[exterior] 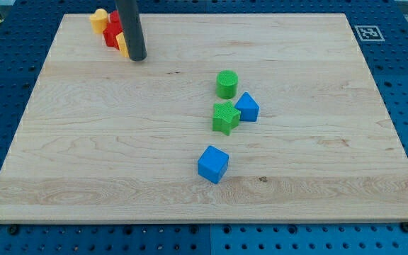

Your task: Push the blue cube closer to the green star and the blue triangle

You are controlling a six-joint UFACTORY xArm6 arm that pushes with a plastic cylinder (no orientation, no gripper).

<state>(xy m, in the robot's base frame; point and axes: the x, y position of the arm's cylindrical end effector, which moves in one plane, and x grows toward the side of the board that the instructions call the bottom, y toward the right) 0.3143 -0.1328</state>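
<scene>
The blue cube (212, 164) lies on the wooden board (83, 142) below the middle. The green star (225, 117) sits a short way above it, touching the blue triangle (247, 108) on its right. My tip (137, 58) is the lower end of the dark rod near the view's top left, far from the blue cube. It stands against a cluster of red and yellow blocks.
A green cylinder (227, 83) stands just above the star. A yellow block (99, 19), a red block (112, 32) and another yellow block (122, 44) crowd the top left by the rod. A marker tag (368, 32) lies off the board's top right corner.
</scene>
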